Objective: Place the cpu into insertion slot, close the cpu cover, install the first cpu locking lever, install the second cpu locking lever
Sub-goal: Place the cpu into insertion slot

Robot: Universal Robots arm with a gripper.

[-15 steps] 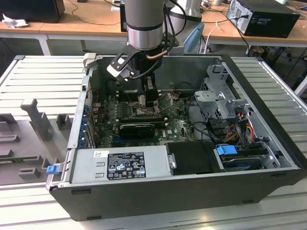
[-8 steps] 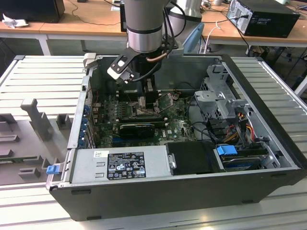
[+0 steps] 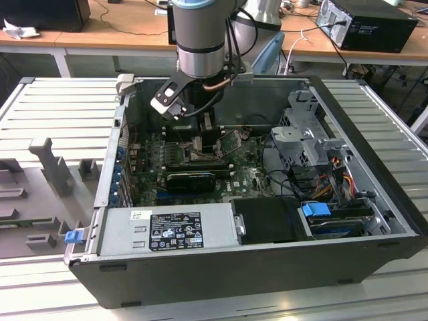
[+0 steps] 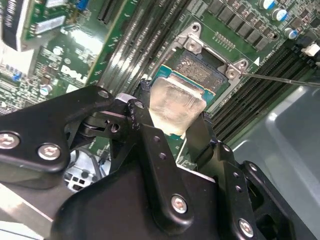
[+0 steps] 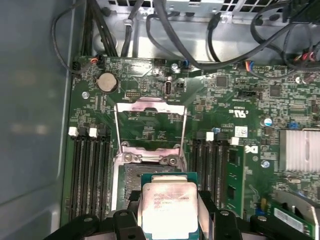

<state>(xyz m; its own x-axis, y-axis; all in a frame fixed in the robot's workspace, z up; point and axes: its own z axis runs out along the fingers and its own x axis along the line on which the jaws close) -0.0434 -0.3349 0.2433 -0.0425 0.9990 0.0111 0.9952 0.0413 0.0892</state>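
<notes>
Exterior view: the arm (image 3: 200,40) reaches down from the upper centre of the frame into the open computer case (image 3: 221,267), and its gripper (image 3: 202,132) hangs low over the green board (image 3: 251,177), towards the back wall of the case. Second wrist view: the gripper (image 4: 172,114) has its two black fingers (image 4: 197,137) clenched on opposite edges of the cpu (image 4: 175,105), silvery face outward; the chip sits partly in front of the insertion slot (image 4: 200,67) and looks slightly tilted against it, though whether it touches the rim cannot be told. A thin metal rod (image 4: 280,77) stands off one corner of the slot. First wrist view: the cpu (image 5: 167,207) is gripped between the fingers of the gripper (image 5: 169,212) just short of the insertion slot (image 5: 129,179), while the cpu cover (image 5: 150,106) stands swung open beyond it, and the long memory slots (image 5: 90,165) run close on either side. Hazards, as judged from these views: a chip lowered off-square or tilted could catch a corner on the black rim and bend the fine contacts beneath — the likeliest fault here; a shallow edge grip could let it slip or twist; the wide fingers could knock the neighbouring slots; the raised cover could drop early.
</notes>
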